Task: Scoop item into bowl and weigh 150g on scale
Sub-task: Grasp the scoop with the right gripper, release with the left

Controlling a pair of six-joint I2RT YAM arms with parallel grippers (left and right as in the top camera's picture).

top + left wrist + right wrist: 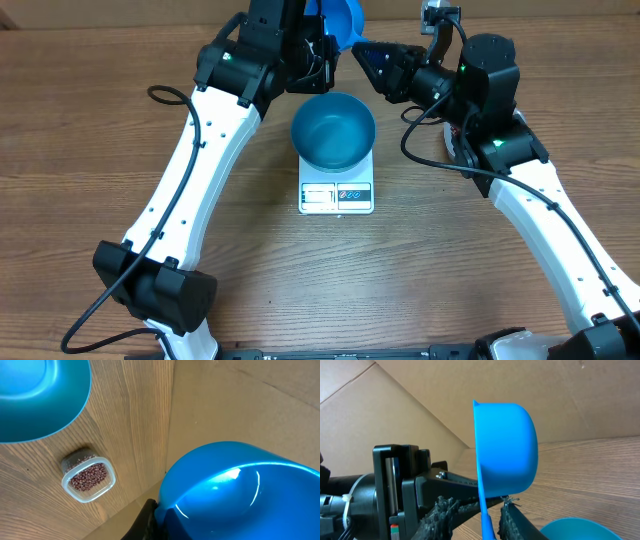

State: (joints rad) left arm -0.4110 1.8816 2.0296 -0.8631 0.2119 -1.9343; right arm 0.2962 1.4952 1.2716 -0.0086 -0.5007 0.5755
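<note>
- Up beyond the far edge of the scale (336,195), the right gripper (487,510) had its two fingers close on either side of the blue scoop's (507,450) thin handle. Whether they already clamped it could not be told.
- The scoop hung in the air past the scale's far side, turned on its side. Its rim stood nearly upright, its rounded back faced right in the right wrist view, and its handle ran down between the right gripper's fingers.
- The left gripper (330,42) met the scoop from the other side, above the scale's far-left corner. It was fully closed and held the scoop, whose glossy bowl filled the lower right of the left wrist view.
- The bowl (333,130) sat upright on the scale, covering most of the platform, nearer than both grippers and below them.
- The scale's display (318,196) and buttons (355,195) lay along its front edge, clear of the bowl.
- The beans (89,477) lay as a loose heap in a clear plastic tub (112,480). The tub stood on the counter (100,100), off the scale and apart from the bowl. It was to the right of the scale, partly hidden behind the right arm in the overhead view.
- Both white arms ran back along the counter, one on each side of the scale.
</note>
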